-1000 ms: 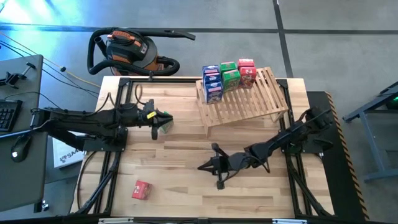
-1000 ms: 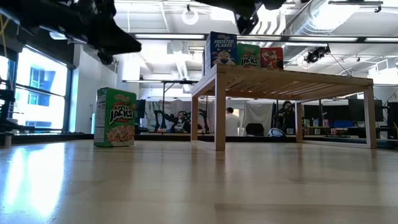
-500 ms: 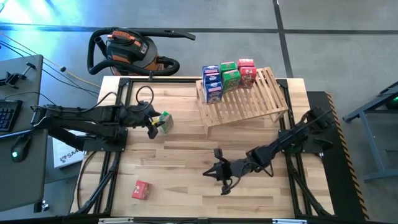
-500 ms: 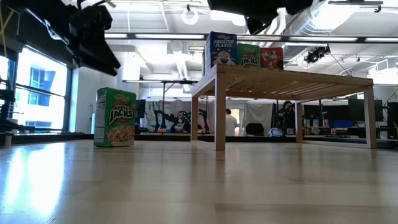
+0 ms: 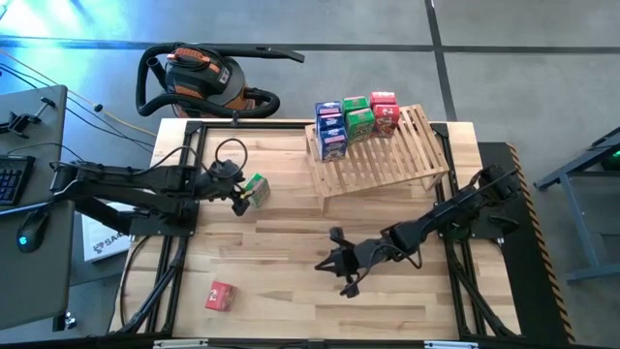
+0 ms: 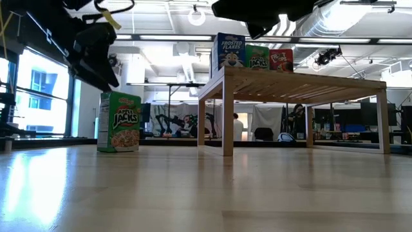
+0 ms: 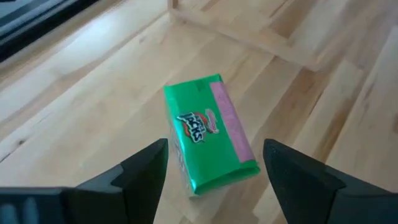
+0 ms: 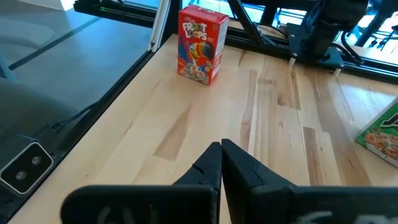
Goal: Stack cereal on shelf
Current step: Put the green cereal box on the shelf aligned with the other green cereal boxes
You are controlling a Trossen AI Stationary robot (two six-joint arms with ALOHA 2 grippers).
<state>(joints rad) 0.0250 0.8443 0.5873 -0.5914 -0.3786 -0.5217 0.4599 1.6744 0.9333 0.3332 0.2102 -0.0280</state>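
A green cereal box (image 5: 256, 189) stands upright on its bottom face on the table (image 5: 291, 242), left of the shelf (image 5: 387, 160). My left gripper (image 5: 238, 195) hangs open just left of and above this box (image 7: 208, 134), and its fingers touch nothing. On the slatted shelf stand blue (image 5: 331, 131), green (image 5: 358, 114) and red (image 5: 385, 110) cereal boxes. Another red box (image 5: 221, 296) stands near the table's front left. My right gripper (image 5: 339, 267) is shut with nothing in it, mid-table, pointing toward that red box (image 8: 202, 43).
A shop vacuum (image 5: 199, 78) sits on the floor beyond the table's far edge. Black frame rails (image 5: 174, 194) run along the table's left and right sides. Bare wood lies between the two grippers and under the shelf's near side.
My left gripper has opened above the green box and drawn back toward the table's left edge. The box stays upright where it stood. My right gripper has shifted a little toward the near edge and stays shut.
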